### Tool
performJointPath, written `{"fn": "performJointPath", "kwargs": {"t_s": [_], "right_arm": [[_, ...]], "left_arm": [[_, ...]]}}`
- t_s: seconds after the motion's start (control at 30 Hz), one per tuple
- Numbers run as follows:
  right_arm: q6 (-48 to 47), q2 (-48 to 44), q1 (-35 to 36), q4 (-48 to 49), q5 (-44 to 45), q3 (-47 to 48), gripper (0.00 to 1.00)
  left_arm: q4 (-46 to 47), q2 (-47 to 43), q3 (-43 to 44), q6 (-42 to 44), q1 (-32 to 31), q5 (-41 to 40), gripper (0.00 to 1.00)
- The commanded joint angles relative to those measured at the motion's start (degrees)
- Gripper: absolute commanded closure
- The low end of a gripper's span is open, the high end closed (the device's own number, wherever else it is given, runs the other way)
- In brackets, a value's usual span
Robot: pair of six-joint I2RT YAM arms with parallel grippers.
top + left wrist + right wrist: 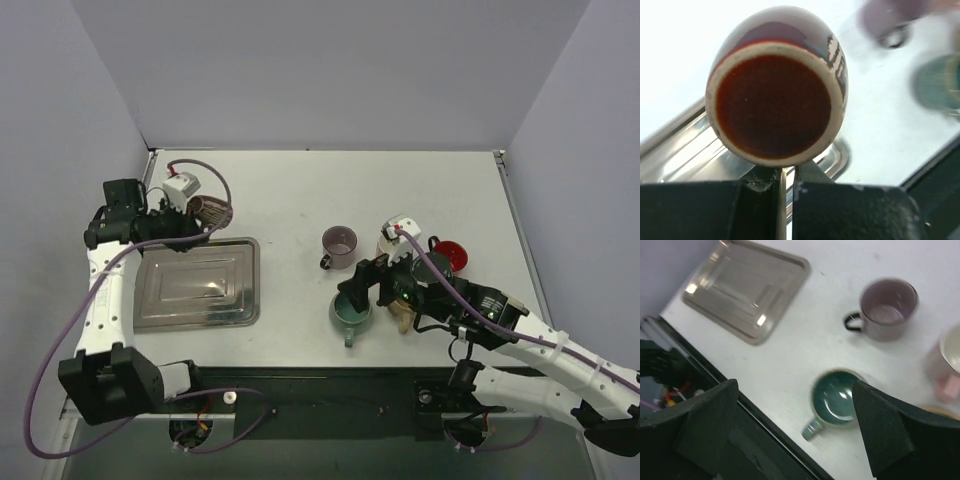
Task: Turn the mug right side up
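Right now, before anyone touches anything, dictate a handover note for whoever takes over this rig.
The left gripper is shut right under the brown mug; it holds the mug, most likely by the handle.
The right gripper is open above the teal mug, holding nothing.
The brown mug is tipped, base toward the left wrist camera, by the tray at its far edge.
Done: the teal mug and the purple mug stand open side up.
Left: get the brown mug onto its base.
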Motion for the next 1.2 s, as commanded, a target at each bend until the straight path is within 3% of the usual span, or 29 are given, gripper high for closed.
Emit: {"fn": "performJointPath", "kwargs": {"t_s": [0.0, 0.1, 0.2, 0.3, 0.47, 0.6, 0.67, 0.7, 0.73, 0.77, 0.8, 0.83, 0.87, 0.9, 0.93, 1.03, 1.07, 1.17], "right_arm": [[0.7, 3.5, 2.8, 29.8, -9.0, 0.1, 0.09], [4.2, 8.8, 3.7, 44.3, -12.4, 1.4, 0.09], [5.8, 13.2, 5.4, 51.5, -15.7, 4.0, 0.09], [6.8, 18.0, 5.8, 55.6, -20.9, 7.9, 0.09], [6.8, 19.7, 5.7, 59.1, -21.5, 9.3, 0.11], [4.5, 20.2, 5.7, 59.9, -20.9, 10.5, 0.18], [4.8, 21.3, 5.6, 60.9, -21.2, 10.9, 0.32], [4.8, 22.0, 5.6, 61.4, -21.2, 11.5, 0.49], [5.0, 22.3, 5.4, 61.4, -21.0, 11.7, 0.57], [5.0, 22.8, 5.3, 60.9, -20.9, 12.4, 0.74], [5.1, 23.0, 5.0, 60.3, -20.9, 12.7, 0.82], [5.1, 22.8, 4.6, 58.6, -20.3, 13.0, 1.0], [5.0, 22.4, 4.4, 56.8, -19.6, 13.1, 1.0], [4.5, 21.1, 3.5, 52.3, -17.5, 13.3, 1.0], [3.2, 20.2, 3.0, 49.7, -16.2, 13.5, 1.0], [-2.4, 16.0, 1.1, 25.2, -3.3, 17.6, 1.0], [-5.0, 15.7, 0.4, 12.2, -0.6, 21.1, 1.0], [-6.1, 15.8, -3.7, -8.9, 13.5, 25.7, 1.0]], "left_arm": [[-9.0, -6.6, 9.2, -4.5, -9.3, 16.1, 1.0], [-9.6, -8.0, 14.3, -9.1, -17.9, 18.7, 1.0], [-9.6, -8.8, 16.9, -13.7, -23.7, 19.3, 1.0], [-9.7, -10.3, 16.9, -15.0, -25.1, 22.6, 1.0], [-8.6, -13.1, 14.5, -14.8, -26.9, 24.7, 1.0], [-7.6, -14.9, 12.1, -13.5, -28.1, 26.0, 1.0], [-7.4, -15.1, 11.6, -13.6, -28.7, 27.0, 1.0], [-7.3, -15.1, 11.5, -13.4, -29.0, 27.2, 1.0], [-7.3, -15.0, 11.1, -13.3, -29.1, 27.7, 1.0], [-7.5, -15.1, 10.9, -13.1, -29.2, 27.6, 1.0], [-7.6, -15.1, 10.7, -12.8, -29.2, 26.8, 1.0], [-8.2, -15.3, 10.6, -12.1, -29.2, 25.7, 1.0], [-9.2, -15.3, 10.9, -11.5, -29.2, 22.4, 0.9], [-9.5, -15.8, 10.9, -10.7, -29.1, 19.9, 0.36], [-9.7, -16.1, 10.8, -10.3, -29.0, 14.5, 0.13], [-9.0, -18.1, 9.1, -10.3, -28.6, 2.4, 0.12], [-8.9, -18.3, 8.0, -10.4, -28.3, -3.8, 0.11], [-8.2, -18.9, 4.1, -9.5, -27.1, -12.0, 0.11]]}}
